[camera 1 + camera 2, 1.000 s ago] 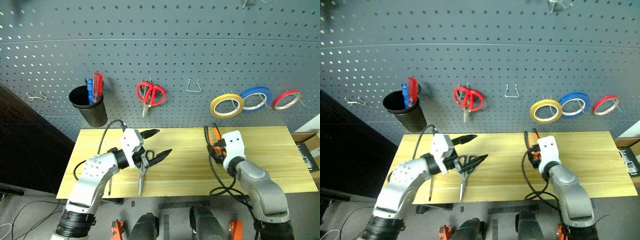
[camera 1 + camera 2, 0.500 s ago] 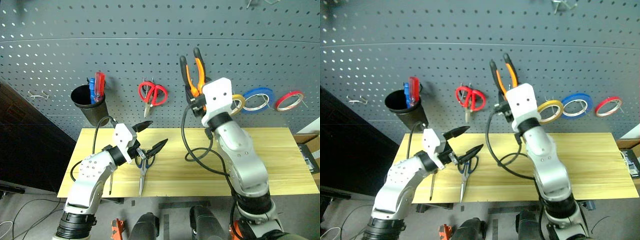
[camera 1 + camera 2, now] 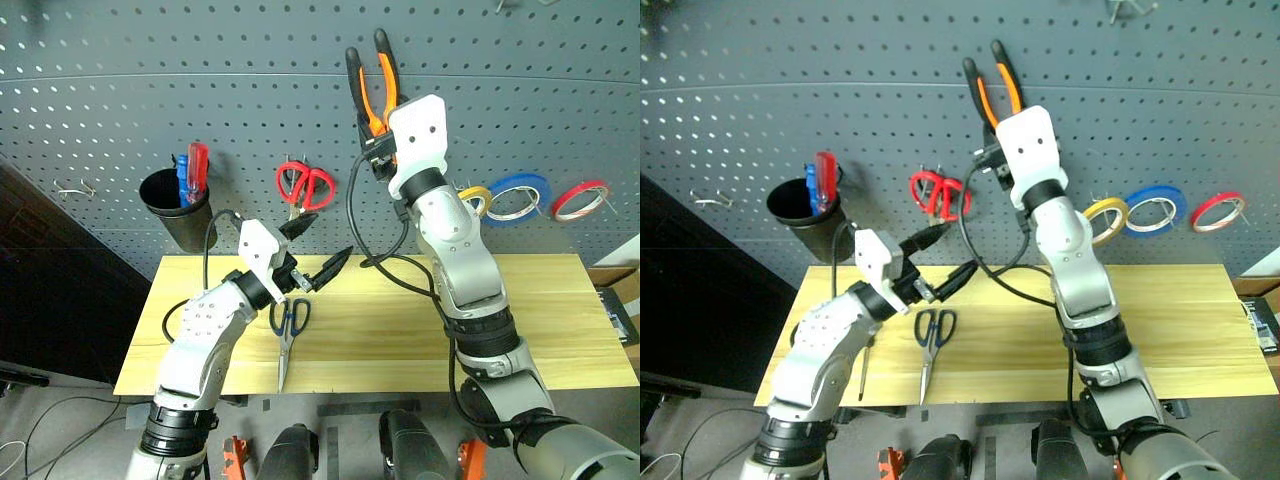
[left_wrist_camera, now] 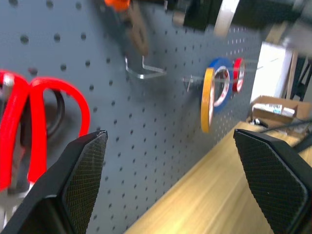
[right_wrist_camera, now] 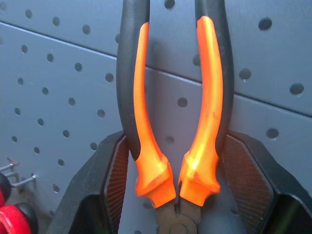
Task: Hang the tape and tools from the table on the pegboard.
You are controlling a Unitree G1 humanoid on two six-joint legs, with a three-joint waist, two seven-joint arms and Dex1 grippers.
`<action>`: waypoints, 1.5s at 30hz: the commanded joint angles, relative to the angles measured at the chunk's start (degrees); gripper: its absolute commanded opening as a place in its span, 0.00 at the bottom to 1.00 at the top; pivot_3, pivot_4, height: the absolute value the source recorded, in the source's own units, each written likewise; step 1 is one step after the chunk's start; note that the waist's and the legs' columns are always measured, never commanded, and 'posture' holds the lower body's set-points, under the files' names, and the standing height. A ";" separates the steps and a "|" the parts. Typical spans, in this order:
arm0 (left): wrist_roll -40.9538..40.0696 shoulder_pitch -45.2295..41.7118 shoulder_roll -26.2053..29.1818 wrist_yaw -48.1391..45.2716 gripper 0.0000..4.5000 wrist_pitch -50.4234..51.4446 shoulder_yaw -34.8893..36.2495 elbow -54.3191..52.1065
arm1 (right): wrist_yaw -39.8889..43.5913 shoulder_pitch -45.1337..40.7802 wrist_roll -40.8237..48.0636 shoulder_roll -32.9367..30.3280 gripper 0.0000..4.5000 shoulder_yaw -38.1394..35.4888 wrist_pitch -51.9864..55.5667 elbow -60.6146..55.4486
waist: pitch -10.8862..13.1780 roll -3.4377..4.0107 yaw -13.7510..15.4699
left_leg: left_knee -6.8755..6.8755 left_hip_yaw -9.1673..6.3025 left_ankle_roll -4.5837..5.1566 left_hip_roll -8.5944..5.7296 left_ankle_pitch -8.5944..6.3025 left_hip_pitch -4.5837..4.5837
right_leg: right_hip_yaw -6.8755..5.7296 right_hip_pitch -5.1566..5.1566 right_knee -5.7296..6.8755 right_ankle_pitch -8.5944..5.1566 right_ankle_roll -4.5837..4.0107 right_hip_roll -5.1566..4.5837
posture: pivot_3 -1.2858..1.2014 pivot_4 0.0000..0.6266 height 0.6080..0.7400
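My right gripper [image 5: 175, 192] is shut on the pliers [image 3: 372, 80]. It holds them high against the pegboard [image 3: 200, 80], orange-and-black handles pointing up. My left gripper [image 3: 330, 237] is open with nothing between its fingers. It hovers over the table [image 3: 560, 300], above the dark blue-handled scissors [image 3: 288, 322] lying flat there. The slim screwdriver [image 3: 862, 368] lies near the table's front left edge, partly behind my left arm. The yellow tape [image 4: 206, 100] hangs on a pegboard hook, beside a bare wire hook [image 4: 144, 72].
Red scissors [image 3: 304, 186] hang on the board. A black cup [image 3: 176, 208] to their left holds red and blue screwdrivers. A blue roll [image 3: 515, 195] and a red roll [image 3: 576, 198] hang right of the yellow tape. A cardboard box [image 3: 625, 300] sits past the table's right end.
My right arm has swung up from the table with the pliers, now high at the pegboard. The left gripper rose a little and shifted right, still open.
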 commanded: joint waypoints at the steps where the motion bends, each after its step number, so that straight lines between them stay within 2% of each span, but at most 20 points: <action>1: -1.37 -0.73 -0.54 1.31 0.98 0.60 0.94 -2.46 | -0.54 -0.16 -0.63 -0.47 0.58 -1.17 -3.88 0.39 | -0.01 -0.01 0.01 | 0.02 -0.01 0.00 0.00 0.01 0.01 | 0.00 0.01 0.03 0.00 0.00 0.00 | 0.53 0.29 1.00; 11: -0.89 -1.29 -0.75 0.69 0.98 -0.50 0.60 0.37 | -1.92 7.77 -2.21 1.51 0.58 0.09 -3.73 -1.86 | -0.07 -0.01 -0.09 | 0.01 0.03 -0.04 0.01 0.03 0.00 | 0.03 -0.04 0.06 0.01 -0.02 0.00 | 0.52 0.29 1.00; 15: -0.22 -1.49 -0.69 0.49 0.98 -0.76 0.24 1.51 | -1.44 9.07 -1.29 2.53 0.58 -0.77 1.75 -3.61 | -0.12 0.00 -0.09 | 0.02 0.02 -0.04 0.01 0.03 0.01 | 0.02 -0.03 0.07 0.01 -0.02 0.01 | 0.52 0.29 1.00; 17: 0.91 -1.49 -0.30 0.94 0.98 -0.38 -0.05 2.34 | -0.92 10.30 -0.37 2.70 0.74 -1.43 5.49 -5.50 | -0.24 -0.02 -0.05 | 0.02 0.02 -0.04 0.01 0.03 0.01 | 0.02 -0.03 0.06 0.01 -0.02 0.01 | 0.52 0.29 1.00; 21: 2.74 -1.03 0.39 1.59 0.98 0.77 -0.67 2.93 | 1.22 12.20 0.69 1.73 1.00 -1.87 14.02 -10.06 | -0.30 -0.01 -0.03 | 0.02 0.00 -0.04 0.00 0.03 0.01 | 0.01 0.00 0.05 0.01 -0.02 0.01 | 0.51 0.29 1.00; 25: 3.35 0.65 1.75 1.28 0.98 4.77 -2.08 2.49 | 5.55 15.15 2.62 -1.34 1.00 -1.78 26.85 -17.66 | -0.31 0.00 0.00 | 0.03 0.00 -0.04 0.00 0.03 0.01 | 0.02 0.00 0.09 0.01 -0.02 0.01 | 0.51 0.29 1.00; 27: 4.71 2.38 4.19 0.32 0.98 7.35 -3.94 1.48 | 8.92 17.21 4.88 -3.77 1.00 -1.65 33.81 -23.00 | -0.31 0.00 0.00 | 0.02 -0.01 -0.03 0.00 0.03 0.00 | 0.02 0.00 0.08 0.01 -0.02 0.01 | 0.51 0.30 1.00; 31: 7.17 8.03 9.83 0.51 0.99 15.58 -6.65 -1.33 | 17.82 21.93 13.96 -9.16 1.00 -0.80 46.39 -34.60 | -0.31 0.01 -0.54 | -0.07 -0.03 -0.02 0.02 0.02 0.01 | 0.04 -0.01 0.04 0.01 -0.02 0.01 | 0.51 0.31 1.00; 35: 11.05 12.22 13.14 4.23 0.99 24.30 -8.27 -2.04 | 22.39 25.09 22.21 -10.48 1.00 -1.99 54.75 -41.70 | -0.31 0.00 -0.76 | -0.02 -0.05 0.00 0.02 0.02 0.03 | 0.04 0.02 0.10 0.01 -0.02 0.01 | 0.51 0.33 1.00; 38: 12.94 12.90 13.01 7.05 0.99 29.16 -8.49 -1.71 | 24.43 25.77 26.30 -12.31 1.00 -1.68 57.88 -44.48 | -0.30 0.00 -0.72 | -0.01 -0.12 0.03 0.01 0.00 0.21 | 0.00 0.23 0.09 0.01 -0.02 0.03 | 0.50 0.35 1.00; 42: 11.98 12.89 8.13 12.09 0.99 41.61 -7.24 -0.89 | 25.97 25.60 30.31 -15.09 1.00 -0.83 59.77 -46.41 | -0.29 -0.03 -0.41 | 0.01 -0.13 0.12 -0.02 -0.04 0.38 | -0.03 0.44 0.05 0.01 -0.02 0.02 | 0.50 0.37 1.00; 45: 12.26 11.47 5.26 13.55 0.99 44.51 -8.07 0.82 | 25.47 24.10 31.67 -15.74 1.00 -0.43 60.23 -46.01 | -0.28 -0.04 -0.49 | 0.00 -0.12 0.21 -0.02 -0.09 0.38 | -0.02 0.43 0.05 0.01 -0.02 0.02 | 0.49 0.39 1.00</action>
